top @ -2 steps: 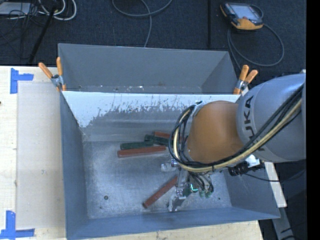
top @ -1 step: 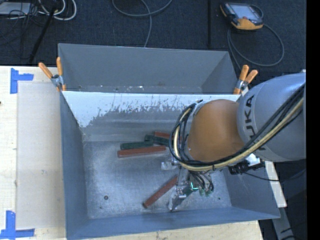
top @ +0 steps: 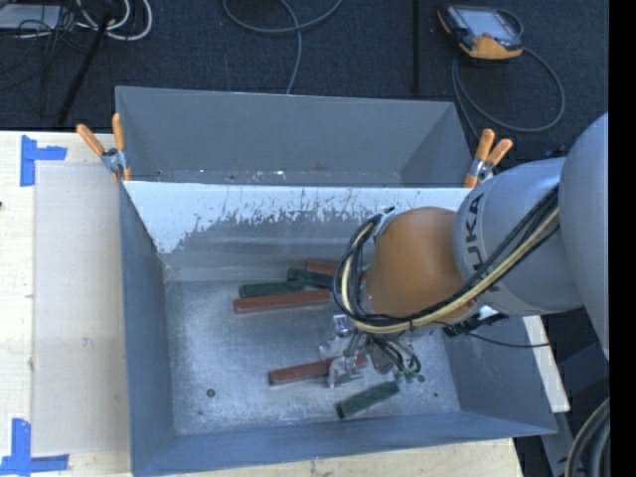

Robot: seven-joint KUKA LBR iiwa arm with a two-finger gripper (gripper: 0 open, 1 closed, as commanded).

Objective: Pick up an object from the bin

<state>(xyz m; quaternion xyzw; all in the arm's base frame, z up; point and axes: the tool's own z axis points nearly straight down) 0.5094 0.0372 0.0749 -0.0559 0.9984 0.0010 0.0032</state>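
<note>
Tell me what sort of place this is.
Likely a robotics lab's bin-picking cell: a grey metal bin with sloped walls, the arm's end effector down beside a flat red-brown stick and a dark green stick, and loose cables beyond it.

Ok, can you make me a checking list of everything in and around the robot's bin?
Surface: grey bin, floor scuffed.
Job's things: red-brown stick beside the claw; green stick close by.
Clutter: more sticks, red-brown and green, heaped mid-bin.
Claw: low over the bin floor, at the red-brown stick's end.
Cables: cables loop round the robot's orange cover.
Surroundings: dark floor, loose wires, handheld device.
</note>
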